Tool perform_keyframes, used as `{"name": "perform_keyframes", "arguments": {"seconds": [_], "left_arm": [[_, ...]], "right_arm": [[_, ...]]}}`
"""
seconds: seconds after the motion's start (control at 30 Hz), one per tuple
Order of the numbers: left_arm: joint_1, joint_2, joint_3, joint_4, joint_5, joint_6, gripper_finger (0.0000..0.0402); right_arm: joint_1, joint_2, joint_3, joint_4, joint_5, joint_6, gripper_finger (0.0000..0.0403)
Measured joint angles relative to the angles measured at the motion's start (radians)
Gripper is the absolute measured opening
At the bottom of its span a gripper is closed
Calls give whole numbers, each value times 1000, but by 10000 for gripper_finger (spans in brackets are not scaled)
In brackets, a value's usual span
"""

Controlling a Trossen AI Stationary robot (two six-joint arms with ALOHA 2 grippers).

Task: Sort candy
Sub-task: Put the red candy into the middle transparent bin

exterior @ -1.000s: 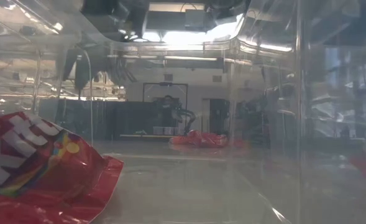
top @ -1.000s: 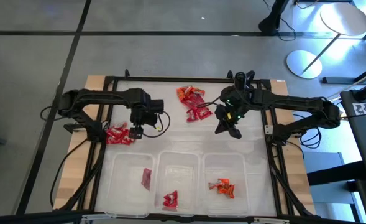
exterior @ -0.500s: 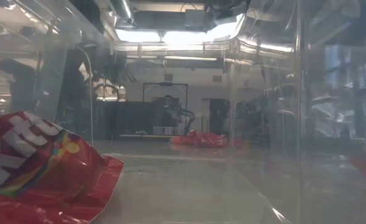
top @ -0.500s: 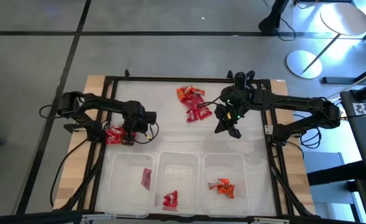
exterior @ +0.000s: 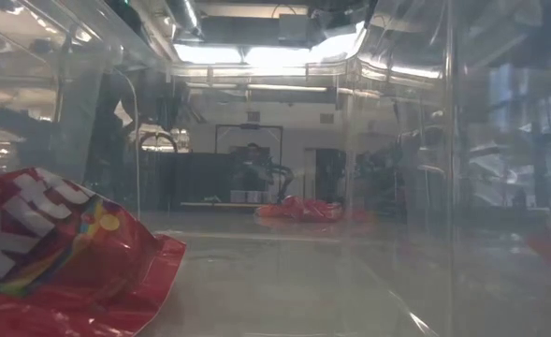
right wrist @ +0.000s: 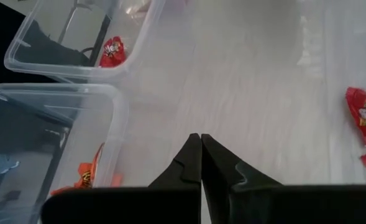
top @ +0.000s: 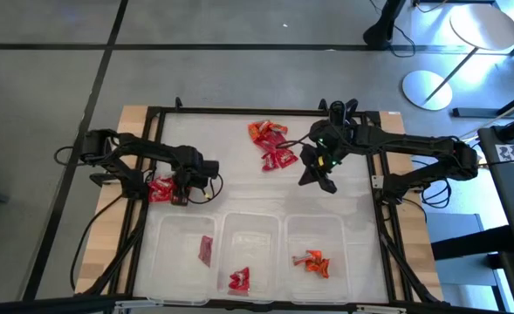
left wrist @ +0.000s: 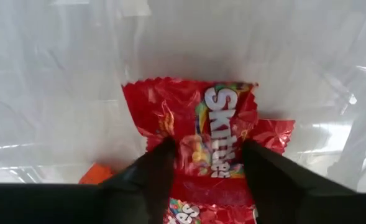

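- The left gripper (top: 180, 194) has been lowered over the last second onto the small left-hand heap of red packets (top: 162, 188); in the last half-second it has barely shifted.
- In the left wrist view its two dark fingers (left wrist: 150, 174) are spread around a shiny red packet with white lettering (left wrist: 198, 134), one on each side; whether the packet is already pinched cannot be told. A pick-up is judged to be in hand.
- The right gripper (top: 319, 181) has stayed hovering beside the central pile, its fingers pressed together and empty.
- Three clear plastic bins (top: 251, 225) are lined along the near edge of the table.
- One dark red flat bar (top: 206, 249) is seen in the left bin, one small red packet (top: 238, 279) in the middle bin, and a small cluster of orange pieces (top: 312, 260) in the right bin; their number cannot be counted.
- Two unsorted heaps are left: the left one and the larger central pile of red and orange sweets (top: 270, 145); individual pieces cannot be counted.
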Motion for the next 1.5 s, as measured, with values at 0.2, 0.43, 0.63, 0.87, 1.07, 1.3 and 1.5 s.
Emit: {"name": "perform_keyframes", "arguments": {"seconds": [0.2, 0.43, 0.63, 0.87, 1.07, 1.3, 1.5], "left_arm": [[0, 0, 7, -5, 0, -4, 22], [17, 0, 110, -130, 7, -26, 19], [34, 0, 319, -293, 8, -56, 10], [15, 0, 628, -340, 61, -85, 4], [-50, -1, 817, -208, 221, -37, 7], [-166, -1, 861, -62, 234, -125, 4], [-305, 2, 861, -18, 137, -181, 3]], "right_arm": [[0, 0, 0, 21, 0, 0, 3], [0, 0, 0, 23, 0, 0, 3], [0, 0, 0, 16, 0, -4, 3], [0, 0, 0, -8, -1, -24, 3], [1, 0, 0, -8, -3, -58, 3], [0, 0, 0, -3, -2, -137, 3], [0, 0, 0, 38, -1, -103, 3]]}}
